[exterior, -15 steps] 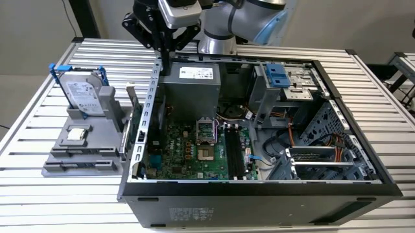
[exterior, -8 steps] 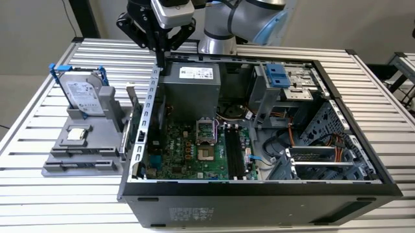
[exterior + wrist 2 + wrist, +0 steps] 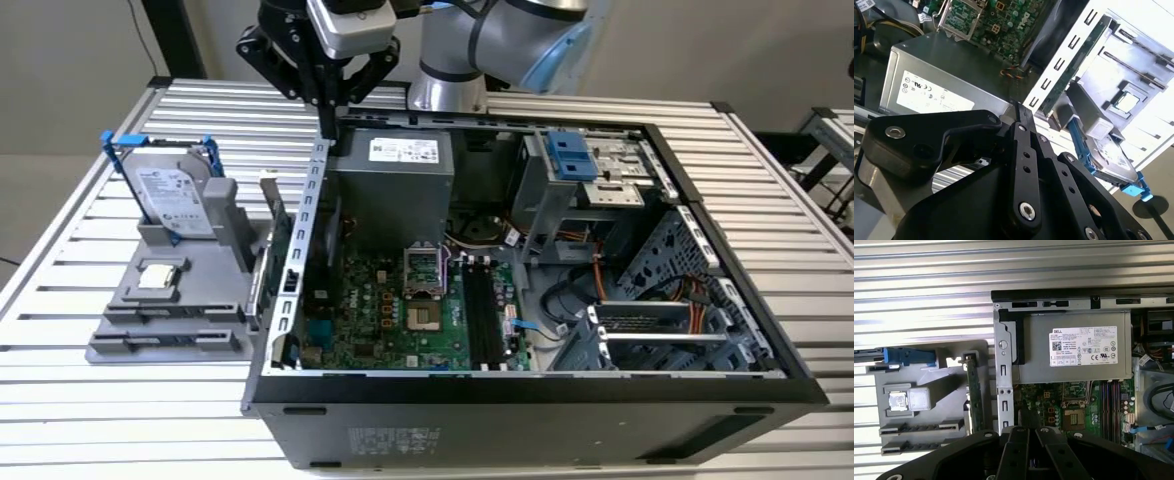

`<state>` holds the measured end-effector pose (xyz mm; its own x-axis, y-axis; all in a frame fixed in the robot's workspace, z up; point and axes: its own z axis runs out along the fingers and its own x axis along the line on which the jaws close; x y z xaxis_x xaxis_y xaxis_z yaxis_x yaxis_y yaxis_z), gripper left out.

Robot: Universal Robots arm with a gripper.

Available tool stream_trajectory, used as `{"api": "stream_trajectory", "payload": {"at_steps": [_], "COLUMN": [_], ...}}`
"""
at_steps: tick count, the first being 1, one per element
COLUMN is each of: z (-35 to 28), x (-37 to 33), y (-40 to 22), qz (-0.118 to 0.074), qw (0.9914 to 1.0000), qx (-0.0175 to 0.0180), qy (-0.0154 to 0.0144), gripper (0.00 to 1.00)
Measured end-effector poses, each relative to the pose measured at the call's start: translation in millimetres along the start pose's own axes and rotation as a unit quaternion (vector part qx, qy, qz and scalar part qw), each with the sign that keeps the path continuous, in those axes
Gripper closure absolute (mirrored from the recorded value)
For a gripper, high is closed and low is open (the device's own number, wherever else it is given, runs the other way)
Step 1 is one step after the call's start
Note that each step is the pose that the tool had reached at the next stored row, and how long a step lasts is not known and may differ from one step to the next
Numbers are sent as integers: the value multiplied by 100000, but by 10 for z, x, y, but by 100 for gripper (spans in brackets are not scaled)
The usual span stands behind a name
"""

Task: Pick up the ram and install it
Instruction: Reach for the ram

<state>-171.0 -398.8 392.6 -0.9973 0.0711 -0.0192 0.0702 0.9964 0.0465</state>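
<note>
My gripper (image 3: 327,120) hangs over the back corner of the open computer case (image 3: 534,385), on the exterior view's left, above the grey power supply (image 3: 1074,347). Its black fingers (image 3: 1016,450) meet in a narrow V, shut, with nothing seen between them. I cannot pick out the ram with certainty. Two narrow holders (image 3: 919,428) on the grey fixture (image 3: 120,340) show dark strips inside. The long black memory slots (image 3: 481,320) run along the green motherboard (image 3: 387,320).
The fixture beside the case also carries a hard drive with blue clips (image 3: 174,190), a processor chip (image 3: 898,401) and an upright green expansion card (image 3: 973,395). A drive cage (image 3: 587,165) and loose cables fill the case's far side. The slatted metal table (image 3: 80,420) lies all around.
</note>
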Motion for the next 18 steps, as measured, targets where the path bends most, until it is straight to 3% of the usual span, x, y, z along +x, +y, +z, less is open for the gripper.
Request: {"api": "stream_trajectory", "payload": {"at_steps": [9, 18], "z": [-1, -3], "x": [42, 129], "y": [-3, -9], "qz": [1, 2], "qw": [100000, 100000], "qx": [3, 5], "qy": [2, 2], "gripper": [100, 100]}}
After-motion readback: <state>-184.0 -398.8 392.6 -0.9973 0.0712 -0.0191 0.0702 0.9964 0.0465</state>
